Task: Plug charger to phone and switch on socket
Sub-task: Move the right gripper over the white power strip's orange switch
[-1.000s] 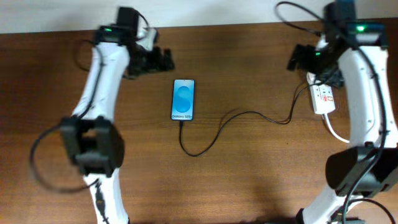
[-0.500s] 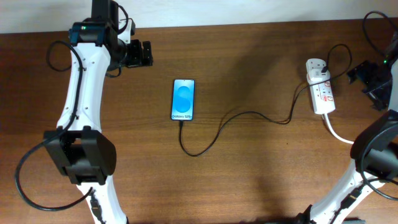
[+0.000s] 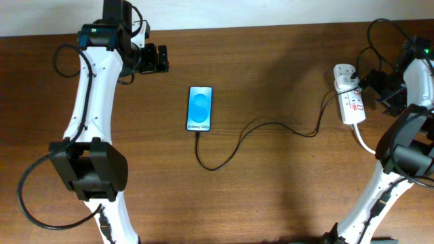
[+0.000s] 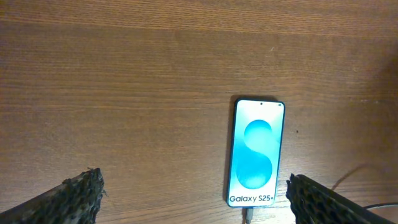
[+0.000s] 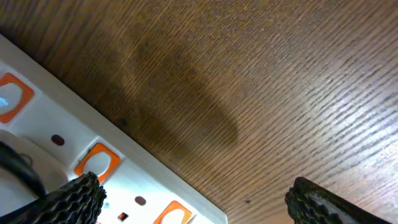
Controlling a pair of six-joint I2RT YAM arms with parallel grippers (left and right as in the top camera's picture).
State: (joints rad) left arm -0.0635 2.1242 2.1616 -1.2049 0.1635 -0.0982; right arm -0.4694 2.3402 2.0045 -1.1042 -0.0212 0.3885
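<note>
Right tool returned beside socket.

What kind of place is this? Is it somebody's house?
Probably a robot lab or test bench, though I can't be sure. Two white robot arms stand at a wooden table, with a phone, a charger and a socket laid out like a practice setup.

Both arms are slim white tubular links joined by bulky black joint housings, with a small green light near each wrist, loose black cables looping alongside, and black honeycomb-textured claw fingertips.
</note>
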